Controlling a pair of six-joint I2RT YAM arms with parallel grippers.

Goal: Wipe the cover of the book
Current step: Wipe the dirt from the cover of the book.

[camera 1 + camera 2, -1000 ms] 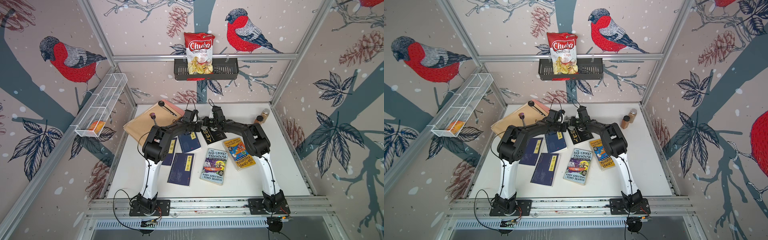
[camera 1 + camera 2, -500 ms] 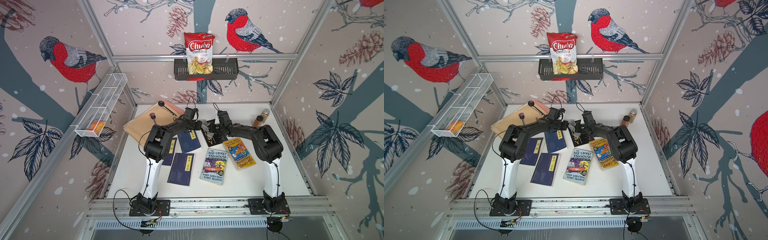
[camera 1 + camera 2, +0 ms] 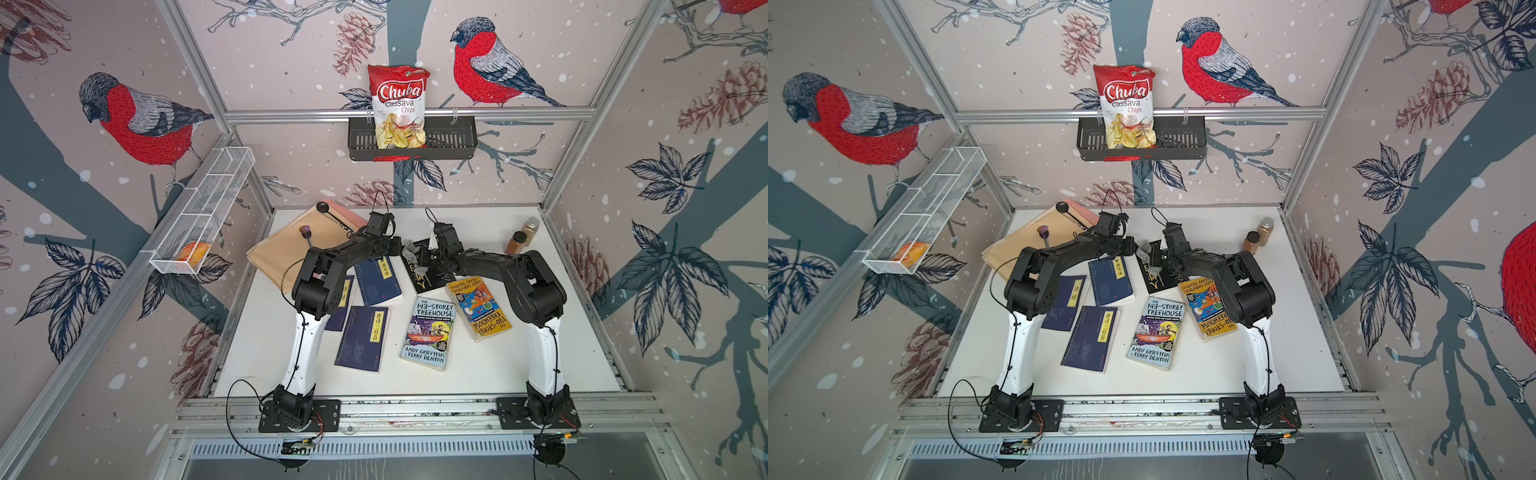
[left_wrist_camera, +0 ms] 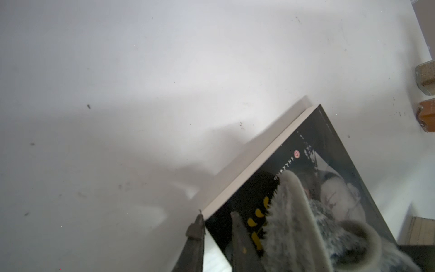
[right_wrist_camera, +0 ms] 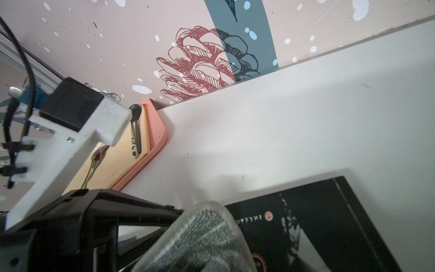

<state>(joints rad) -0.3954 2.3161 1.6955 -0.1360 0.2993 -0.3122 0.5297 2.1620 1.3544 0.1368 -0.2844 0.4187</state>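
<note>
- Currently the black book (image 3: 427, 276) lies flat on the white table (image 3: 490, 365), back centre, just behind the 143-Storey Treehouse paperback (image 3: 430, 332).
- Grey cloth (image 3: 409, 249) hangs over the book's cover near its back corner, between the 2 gripper tips.
- Right gripper (image 3: 422, 258): jaws pinched together on the cloth, whose bunched end fills the foreground of the right wrist view.
- Left gripper (image 4: 217, 221): jaws slightly apart, nothing between them. The cloth sits just beside 1 of its fingers (image 4: 237, 235); contact cannot be told.
- 2 spice jars (image 3: 521, 239) stand well apart from the book, to the right.
</note>
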